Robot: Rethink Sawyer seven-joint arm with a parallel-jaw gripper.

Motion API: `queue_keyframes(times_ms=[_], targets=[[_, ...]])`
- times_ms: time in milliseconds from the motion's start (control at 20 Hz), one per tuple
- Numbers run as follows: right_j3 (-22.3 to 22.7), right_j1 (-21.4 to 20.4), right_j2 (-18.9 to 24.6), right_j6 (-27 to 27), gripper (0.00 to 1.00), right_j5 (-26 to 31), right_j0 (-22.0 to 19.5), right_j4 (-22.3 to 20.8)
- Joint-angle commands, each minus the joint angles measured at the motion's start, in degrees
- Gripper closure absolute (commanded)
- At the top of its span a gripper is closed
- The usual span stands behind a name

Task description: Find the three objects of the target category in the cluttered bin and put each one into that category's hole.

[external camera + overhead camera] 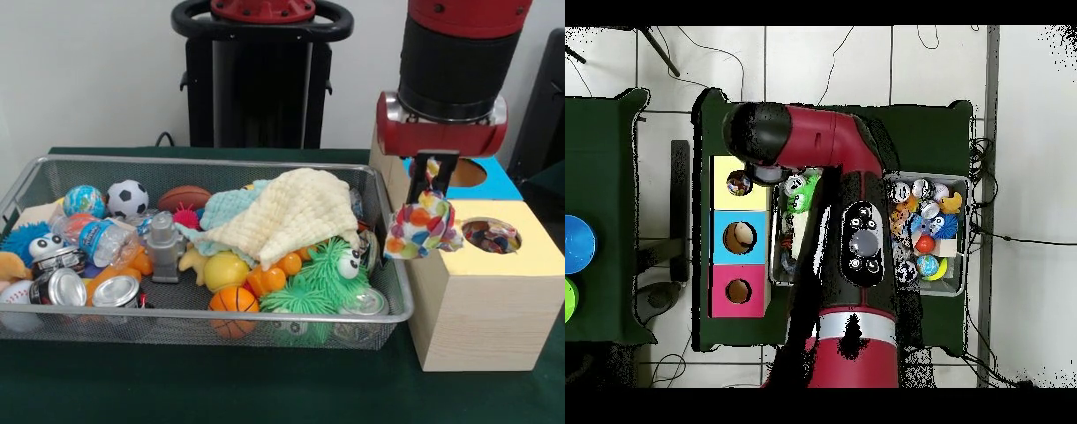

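Observation:
My gripper [433, 200] is shut on a white cloth piece with bright coloured spots [421, 231] and holds it in the air. The piece hangs between the right end of the wire mesh bin [132, 160] and the yellow-topped wooden box [494, 309], just left of the box's round hole [491, 236]. Something spotted shows inside that hole. In the overhead view the held piece [797, 192] sits beside the yellow top's hole [739, 183], and the arm covers much of the bin [965, 235]. No other spotted piece shows in the bin.
A pale-yellow waffle cloth [296, 212] lies over a mint-green cloth [231, 208] in the bin, among balls, cans [115, 291], a grey figure [163, 247] and a green fuzzy toy [322, 278]. The blue-topped box [494, 181] stands behind the yellow one; the red-topped box [738, 291] is furthest.

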Motion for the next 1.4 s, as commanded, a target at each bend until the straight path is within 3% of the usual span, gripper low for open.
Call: queue_keyframes(times_ms=[50, 200, 600, 900, 1400], targets=[[8.9, -5.0, -2.1, 12.4, 1.00, 4.9, 3.2, -0.9], [12.3, -8.3, -2.9, 13.2, 1.00, 5.2, 5.1, 0.2], [17.9, -11.6, -4.6, 15.8, 1.00, 1.4, 9.3, 2.5], [23.2, -12.4, -4.9, 16.5, 1.00, -4.5, 11.7, 4.2], [25.9, -10.7, -5.6, 16.0, 1.00, -8.9, 13.1, 5.4]])
